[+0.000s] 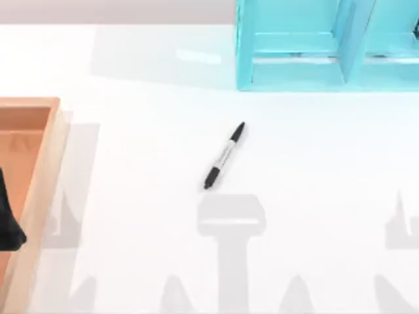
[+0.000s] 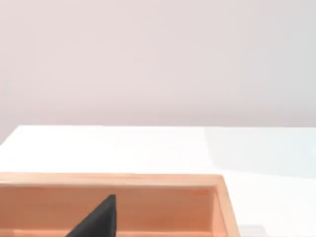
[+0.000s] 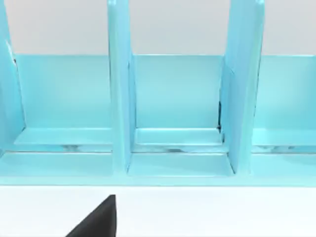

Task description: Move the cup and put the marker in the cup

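Note:
The marker, with a white-grey barrel and black cap and end, lies slantwise on the white table near the middle in the top view, with no gripper near it. The cup is out of view. A black fingertip of my left gripper shows in the left wrist view over the wooden tray. In the top view a dark shape over that tray at the left edge looks like the same gripper. In the right wrist view, a black fingertip of my right gripper hangs above the table, facing the blue rack.
The open wooden tray stands along the table's left edge. The light-blue rack, split by upright dividers, stands at the back right. A thin dark sliver shows behind one divider; I cannot tell what it is. Arm shadows fall on the table's front.

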You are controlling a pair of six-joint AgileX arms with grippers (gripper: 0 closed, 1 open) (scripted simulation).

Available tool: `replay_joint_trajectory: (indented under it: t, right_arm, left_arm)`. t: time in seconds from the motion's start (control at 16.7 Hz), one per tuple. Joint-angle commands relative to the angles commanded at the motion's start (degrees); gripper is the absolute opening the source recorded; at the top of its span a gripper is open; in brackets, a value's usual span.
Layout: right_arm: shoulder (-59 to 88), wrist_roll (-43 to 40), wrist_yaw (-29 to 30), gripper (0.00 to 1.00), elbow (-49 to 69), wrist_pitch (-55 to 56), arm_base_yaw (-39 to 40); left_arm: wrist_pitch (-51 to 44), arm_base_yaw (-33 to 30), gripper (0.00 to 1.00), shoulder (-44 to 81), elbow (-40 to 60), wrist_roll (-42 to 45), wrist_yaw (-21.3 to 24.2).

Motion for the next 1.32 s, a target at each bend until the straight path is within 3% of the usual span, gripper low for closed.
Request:
replay_joint_trajectory:
  t: [0.42, 1.32]
  right_arm:
    - [0.0, 0.0, 0.0, 1.0, 0.0, 0.0, 0.0]
    - [0.0, 0.0, 0.0, 1.0, 0.0, 0.0, 0.0]
  left_arm:
    - [-6.93, 0.83, 1.0, 8.86, 7.46, 1.43, 0.17]
    - [-57.05, 8.78, 1.0, 78.29, 65.51, 10.28, -0.23]
